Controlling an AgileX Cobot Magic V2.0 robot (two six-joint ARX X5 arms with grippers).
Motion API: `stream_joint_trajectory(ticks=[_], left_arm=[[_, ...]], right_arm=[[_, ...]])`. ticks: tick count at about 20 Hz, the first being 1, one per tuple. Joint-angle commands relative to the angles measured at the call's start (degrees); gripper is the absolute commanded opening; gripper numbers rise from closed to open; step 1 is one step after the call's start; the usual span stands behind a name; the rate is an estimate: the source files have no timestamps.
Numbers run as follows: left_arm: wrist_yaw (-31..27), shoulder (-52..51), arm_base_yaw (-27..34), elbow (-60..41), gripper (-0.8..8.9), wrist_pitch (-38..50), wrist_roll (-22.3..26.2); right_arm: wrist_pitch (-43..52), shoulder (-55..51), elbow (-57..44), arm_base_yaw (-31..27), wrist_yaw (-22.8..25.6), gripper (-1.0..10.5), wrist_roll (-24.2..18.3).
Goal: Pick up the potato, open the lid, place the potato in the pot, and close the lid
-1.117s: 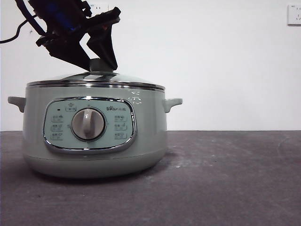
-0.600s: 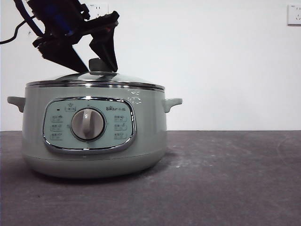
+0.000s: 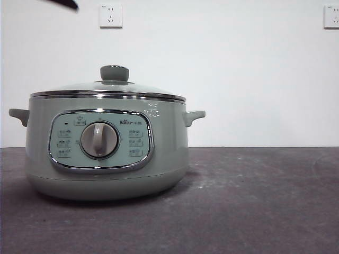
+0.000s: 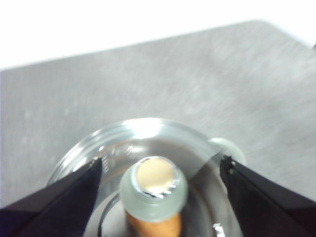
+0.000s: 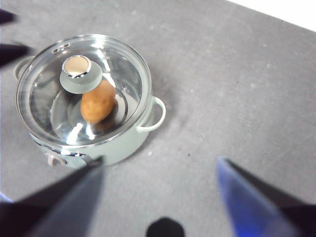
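Evidently the job is all but finished: the lid (image 3: pixel 107 89) sits square on the pot (image 3: pixel 106 153) with the potato (image 5: pixel 98 102) inside, so the left gripper (image 4: pixel 160 165) hangs wide-jawed above the knob (image 4: pixel 153 187), while the right gripper (image 5: pixel 160 165) waits high, spread and empty.

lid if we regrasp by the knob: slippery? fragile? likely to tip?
The lid looks like glass with a chrome rim, so probably fragile if dropped. Its knob is small, rounded and smooth, so a tool could slip. A knob-only grip would likely let the wide dome tilt. The left tool is open above it.
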Motion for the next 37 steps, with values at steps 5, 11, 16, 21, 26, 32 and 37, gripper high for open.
stream_joint_trajectory(ticks=[5,11,16,21,26,32,37], left_arm=[[-0.5,-10.5,-2.5,-0.7,-0.09,-9.1,1.4],[-4.7,-16.0,-6.0,-2.0,-0.09,-14.2,3.3],[-8.7,-23.0,-9.5,-14.8,-0.09,-7.3,3.3],[-9.0,-27.3,-11.2,-27.5,-0.08,1.7,3.3],[-8.8,-26.1,-11.3,-29.3,-0.03,2.8,-1.2],[-9.0,-25.4,-11.3,-29.3,-0.03,2.1,-1.4],[-9.0,-25.4,-11.3,-29.3,-0.03,2.1,-1.4]], right_arm=[[16.2,-11.7,-21.8,0.0,0.3,-0.1,0.5],[35.2,-24.3,-43.8,0.1,0.5,-0.1,1.9],[41.9,-31.1,-55.4,0.2,3.3,-0.1,2.7],[44.9,-33.5,-61.5,0.2,3.3,0.0,2.8],[45.0,-31.8,-61.7,0.2,3.1,0.0,6.9],[44.7,-31.7,-61.7,0.2,3.1,0.0,7.2],[44.7,-31.8,-61.7,0.2,3.1,0.0,7.2]])
